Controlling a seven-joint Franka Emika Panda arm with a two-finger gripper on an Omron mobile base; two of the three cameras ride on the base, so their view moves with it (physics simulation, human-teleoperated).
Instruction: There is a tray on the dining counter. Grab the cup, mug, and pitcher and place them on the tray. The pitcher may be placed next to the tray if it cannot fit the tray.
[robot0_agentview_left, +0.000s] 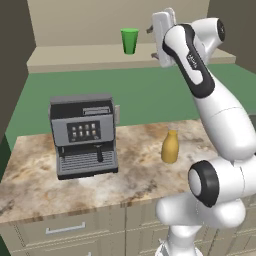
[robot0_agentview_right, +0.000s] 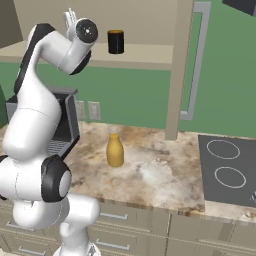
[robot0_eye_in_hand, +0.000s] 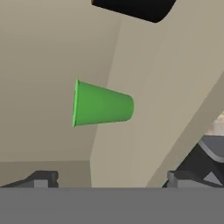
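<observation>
The green cup (robot0_agentview_left: 129, 41) stands upright on a beige wall shelf (robot0_agentview_left: 75, 56). My gripper (robot0_agentview_left: 151, 42) is raised to shelf height just right of it, open, with nothing between its fingers. In the hand view the cup (robot0_eye_in_hand: 101, 104) appears rolled sideways, ahead of the fingertips (robot0_eye_in_hand: 41, 178) and apart from them. The black mug (robot0_agentview_right: 115, 42) stands on the same shelf, and its edge (robot0_eye_in_hand: 135, 8) shows at the top of the hand view. The yellow-orange pitcher (robot0_agentview_left: 170, 147) (robot0_agentview_right: 115, 150) stands on the marbled counter with cream drawers. The tray and the dining counter are out of view.
A grey coffee machine (robot0_agentview_left: 84, 135) sits on the marbled counter (robot0_agentview_left: 30, 180), left of the pitcher. A black cooktop (robot0_agentview_right: 227, 170) is set into the counter at the right. A beige post (robot0_agentview_right: 177, 70) rises behind the counter.
</observation>
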